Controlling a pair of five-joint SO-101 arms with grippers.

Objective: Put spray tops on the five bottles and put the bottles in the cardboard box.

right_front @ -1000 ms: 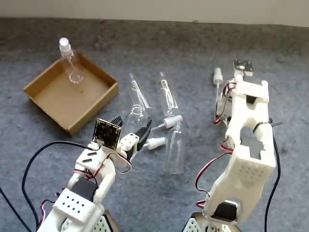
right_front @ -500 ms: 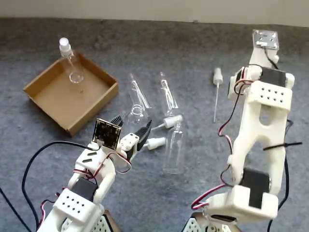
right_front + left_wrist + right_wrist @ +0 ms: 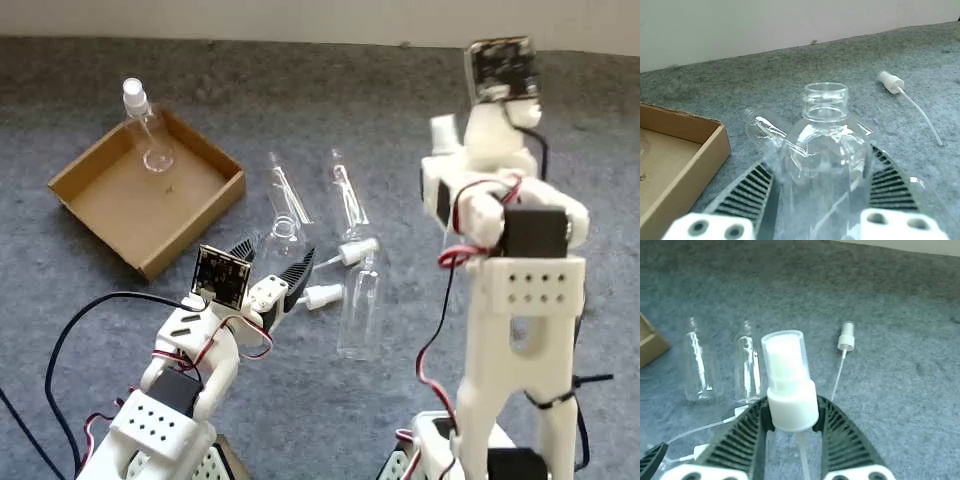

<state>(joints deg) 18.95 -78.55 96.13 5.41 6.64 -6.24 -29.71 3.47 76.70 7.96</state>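
My left gripper [image 3: 271,262] [image 3: 820,172] is shut on a clear uncapped bottle [image 3: 281,235] [image 3: 826,140], held low over the carpet with its open neck pointing up. My right gripper [image 3: 790,415] is raised high at the right and is shut on a white spray top [image 3: 789,385] [image 3: 443,131], whose tube hangs down between the fingers. A capped bottle [image 3: 146,128] stands in the cardboard box [image 3: 192,236] at the far left. Three uncapped bottles lie on the carpet [image 3: 286,190] [image 3: 348,196] [image 3: 362,306].
Two loose spray tops [image 3: 356,250] [image 3: 321,296] lie between the bottles. Another spray top [image 3: 846,337] [image 3: 891,82] lies on the grey carpet farther to the right. The box's corner [image 3: 715,145] is close to my left gripper.
My right arm has lifted off the carpet with the spray top and swung up high. The left arm and its bottle have stayed put.
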